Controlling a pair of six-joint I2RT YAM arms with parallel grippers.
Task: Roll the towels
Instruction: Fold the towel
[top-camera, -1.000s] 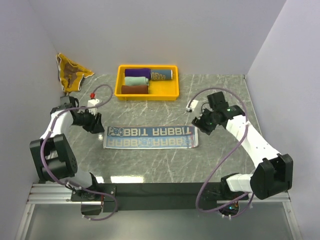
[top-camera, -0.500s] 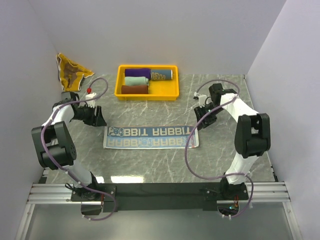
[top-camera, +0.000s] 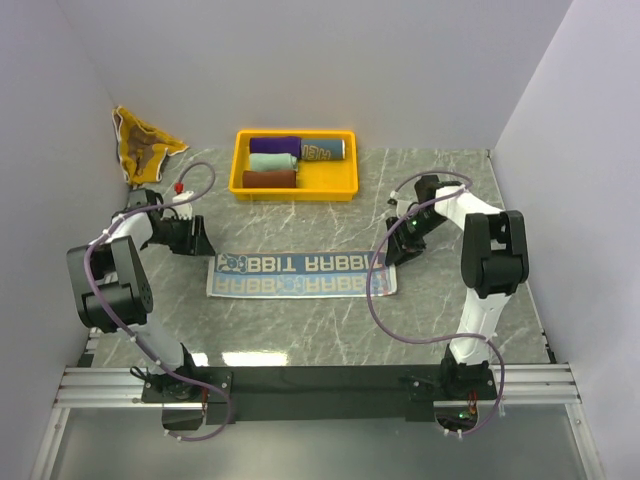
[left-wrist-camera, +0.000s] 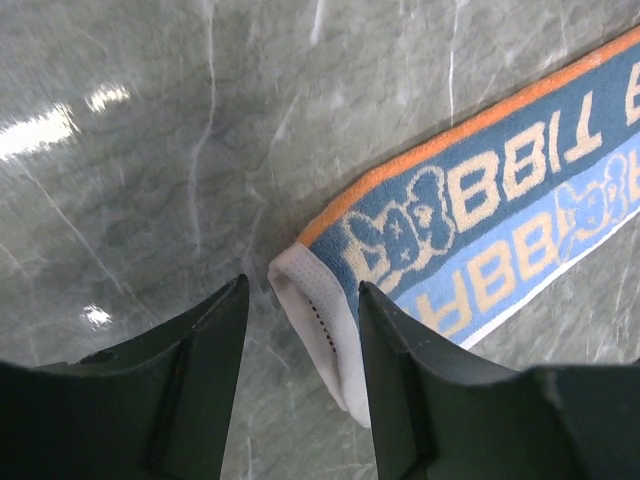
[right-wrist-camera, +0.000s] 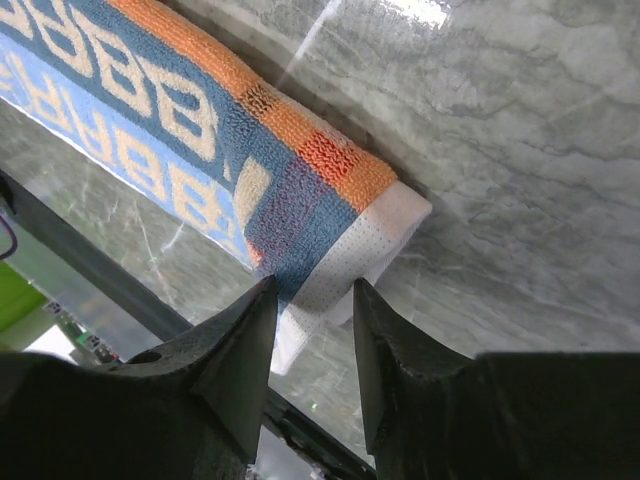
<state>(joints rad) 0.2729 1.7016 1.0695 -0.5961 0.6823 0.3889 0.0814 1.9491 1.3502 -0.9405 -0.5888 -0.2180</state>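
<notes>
Nearest the arm bases, the grey marbled bench (top-camera: 330, 330) is bare. Beyond that strip lies the blue-grey towel (top-camera: 300, 273), folded into a long narrow band that runs left to right across the middle of the bench, lying flat and unrolled with its white RABBIT lettering facing up. The left gripper (top-camera: 200, 243) sits low at the band's left end. Its wrist view shows the fingers (left-wrist-camera: 215, 330) spread apart and grasping nothing, with the towel's white hemmed corner lying on the bench in the gap, closer to the right-hand finger. The right gripper (top-camera: 393, 255) is at the band's right end, likewise released. Its fingers (right-wrist-camera: 240, 330) stand apart above the white hem and orange edge, and whether they touch the cloth cannot be told. Farther back, the yellow tray (top-camera: 236, 168) sits near the rear wall and holds four rolled towels: the purple roll (top-camera: 275, 145), mint roll (top-camera: 272, 161) and maroon roll (top-camera: 269, 179) stacked back to front on its left, and a blue roll (top-camera: 323, 150) beside the purple one. In the far left corner the yellow and brown towel (top-camera: 143, 148) lies crumpled against the wall.
</notes>
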